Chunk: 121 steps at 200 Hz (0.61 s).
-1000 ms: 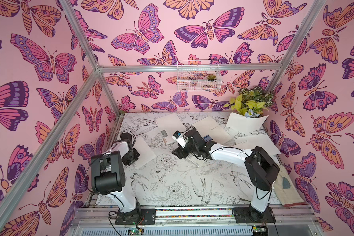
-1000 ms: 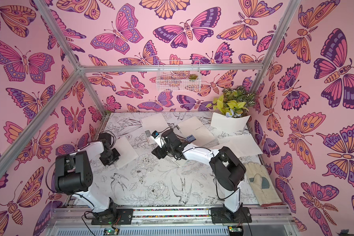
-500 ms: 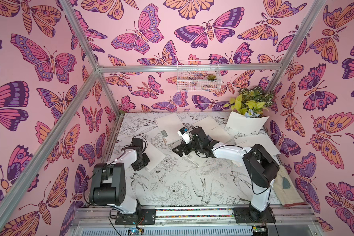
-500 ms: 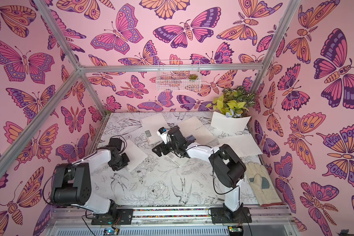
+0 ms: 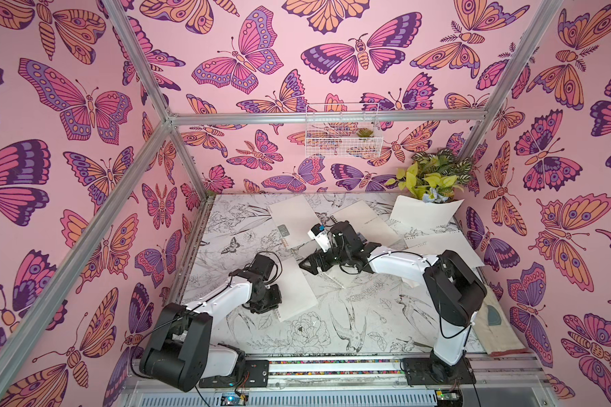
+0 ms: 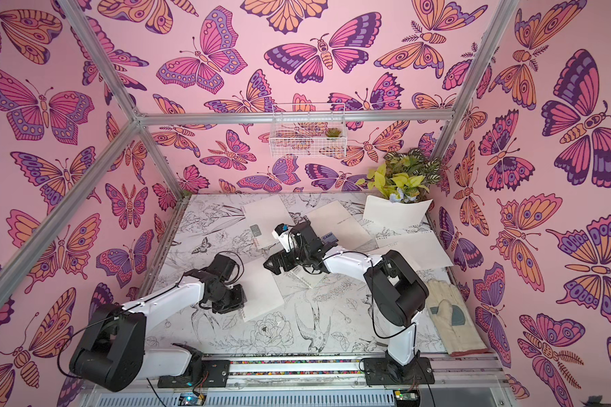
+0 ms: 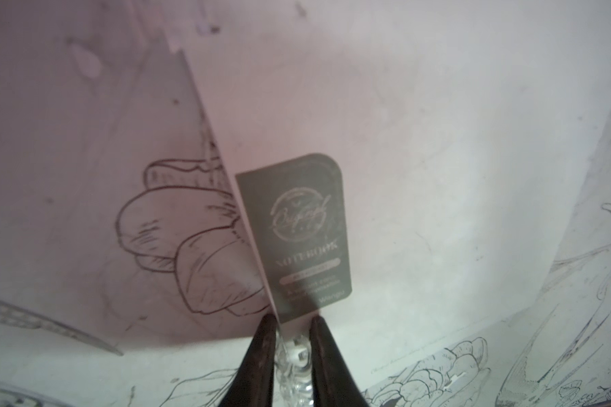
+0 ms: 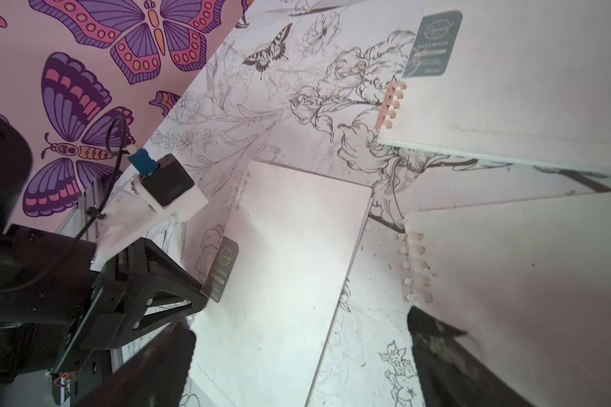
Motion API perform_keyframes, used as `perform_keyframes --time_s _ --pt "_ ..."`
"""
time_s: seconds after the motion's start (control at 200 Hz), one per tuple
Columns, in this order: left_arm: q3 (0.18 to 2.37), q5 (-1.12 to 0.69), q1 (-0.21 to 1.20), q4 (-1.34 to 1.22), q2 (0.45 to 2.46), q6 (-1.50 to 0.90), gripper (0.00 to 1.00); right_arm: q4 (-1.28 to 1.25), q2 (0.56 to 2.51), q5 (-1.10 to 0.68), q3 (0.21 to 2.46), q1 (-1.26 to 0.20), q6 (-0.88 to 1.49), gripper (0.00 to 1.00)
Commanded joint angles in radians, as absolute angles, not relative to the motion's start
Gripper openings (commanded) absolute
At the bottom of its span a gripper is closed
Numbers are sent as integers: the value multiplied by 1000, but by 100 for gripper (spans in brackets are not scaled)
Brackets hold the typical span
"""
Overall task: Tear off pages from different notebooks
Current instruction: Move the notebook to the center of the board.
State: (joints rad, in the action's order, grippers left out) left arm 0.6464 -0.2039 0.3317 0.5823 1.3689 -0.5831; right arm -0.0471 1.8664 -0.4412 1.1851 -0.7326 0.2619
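Note:
A small notebook [image 5: 297,292] [image 6: 261,292] with a grey label [image 7: 297,229] lies left of the table's middle. My left gripper [image 7: 292,319] [image 5: 265,303] is shut on its labelled cover at the white coil [image 7: 295,356]. That cover [image 8: 223,267] lies flat on the pages [image 8: 279,275]. My right gripper [image 8: 297,359] [image 5: 311,264] hangs wide open just behind this notebook and holds nothing. Another white-coil notebook [image 8: 526,282] lies beside one right finger [image 8: 438,352]. A grey-label notebook [image 5: 290,222] and the blue-label "CAMP" notebook [image 6: 336,222] lie at the back.
Loose sheets lean on the plant [image 5: 434,176] at the back right [image 5: 424,215] and lie along the right side [image 5: 445,246]. A padded glove [image 6: 452,317] rests at the front right. A wire basket [image 5: 343,130] hangs on the back wall.
My left gripper has pulled the small notebook toward the front and the middle of the table. The right gripper stays near the same spot with its jaws spread wider.

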Motion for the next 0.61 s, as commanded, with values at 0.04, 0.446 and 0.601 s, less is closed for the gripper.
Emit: perform_keyframes --time_s 0.04,0.446,0.601 --pt "709 -265 345 519 1402 -477 36 42 1840 -279 1093 -742 282 99" --pt "670 -86 279 396 1325 -554 100 -255 1721 -390 848 -633 524 99" --pt "651 -64 250 338 1317 -603 100 3 1745 -88 957 -825 414 99"
